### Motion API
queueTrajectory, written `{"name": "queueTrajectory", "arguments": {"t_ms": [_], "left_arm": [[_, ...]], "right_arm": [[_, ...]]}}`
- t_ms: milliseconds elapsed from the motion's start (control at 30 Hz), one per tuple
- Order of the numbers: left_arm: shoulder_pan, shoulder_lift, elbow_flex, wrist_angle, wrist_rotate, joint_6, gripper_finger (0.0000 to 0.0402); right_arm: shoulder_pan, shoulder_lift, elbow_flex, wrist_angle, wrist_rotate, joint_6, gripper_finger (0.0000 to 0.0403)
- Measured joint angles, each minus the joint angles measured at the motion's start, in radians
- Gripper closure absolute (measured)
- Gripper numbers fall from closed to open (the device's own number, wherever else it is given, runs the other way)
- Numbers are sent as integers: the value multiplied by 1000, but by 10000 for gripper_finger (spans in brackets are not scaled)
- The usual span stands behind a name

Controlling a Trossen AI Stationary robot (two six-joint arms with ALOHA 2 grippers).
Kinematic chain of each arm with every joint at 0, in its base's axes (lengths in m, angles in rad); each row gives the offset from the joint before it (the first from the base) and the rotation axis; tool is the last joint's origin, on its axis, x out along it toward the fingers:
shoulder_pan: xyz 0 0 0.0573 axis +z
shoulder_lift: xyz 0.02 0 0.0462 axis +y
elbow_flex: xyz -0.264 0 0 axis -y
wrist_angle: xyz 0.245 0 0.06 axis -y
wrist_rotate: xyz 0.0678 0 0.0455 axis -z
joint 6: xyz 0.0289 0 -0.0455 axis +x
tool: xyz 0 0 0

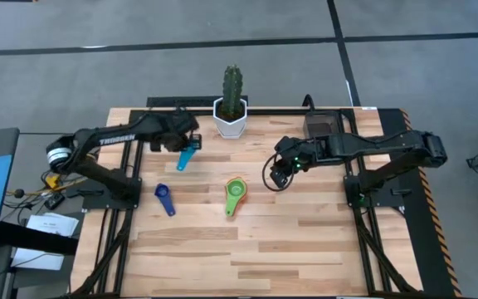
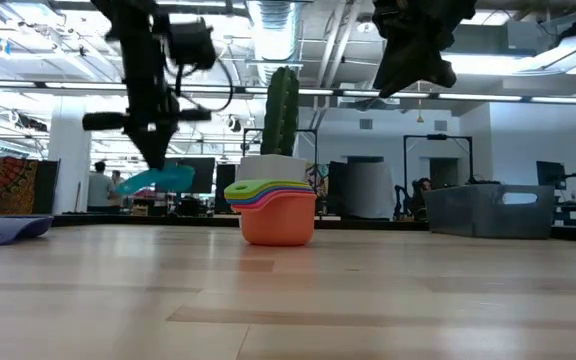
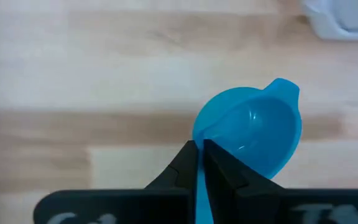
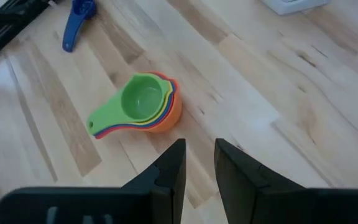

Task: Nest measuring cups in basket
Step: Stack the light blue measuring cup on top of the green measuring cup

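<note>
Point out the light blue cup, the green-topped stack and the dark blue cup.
light blue cup (image 3: 253, 127): left wrist view, bowl.
green-topped stack (image 4: 143, 99): right wrist view, green bowl.
dark blue cup (image 1: 164, 198): high view, handle.

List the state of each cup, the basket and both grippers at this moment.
light blue cup: lifted off the table, handle pinched by left gripper.
nested stack, green cup on top: upright on the table.
dark blue cup: lying alone on the table.
basket: on the table, no cups visible inside.
right gripper: open, holding nothing.

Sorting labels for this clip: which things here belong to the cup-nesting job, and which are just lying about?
Job:
- light blue cup, held by the left gripper
- nested cup stack, green on top
- dark blue cup
- basket

Lying about:
- cactus pot
</note>
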Motion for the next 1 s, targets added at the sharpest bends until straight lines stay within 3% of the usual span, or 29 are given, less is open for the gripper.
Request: {"name": "queueTrajectory", "arguments": {"t_ms": [267,500,733,1000], "left_arm": [[-333,-18,0,17,-108,-363,401],[-527,-18,4,206,-173,-564,401],[-613,-10,5,306,-241,-684,401],[-629,106,15,486,-200,-703,401]], "right_arm": [[16,-6,0,-2,0,-8,295],[50,-5,0,-4,0,-18,295],[75,-5,0,-8,0,-18,295],[82,-4,0,-14,-2,-4,295]]}}
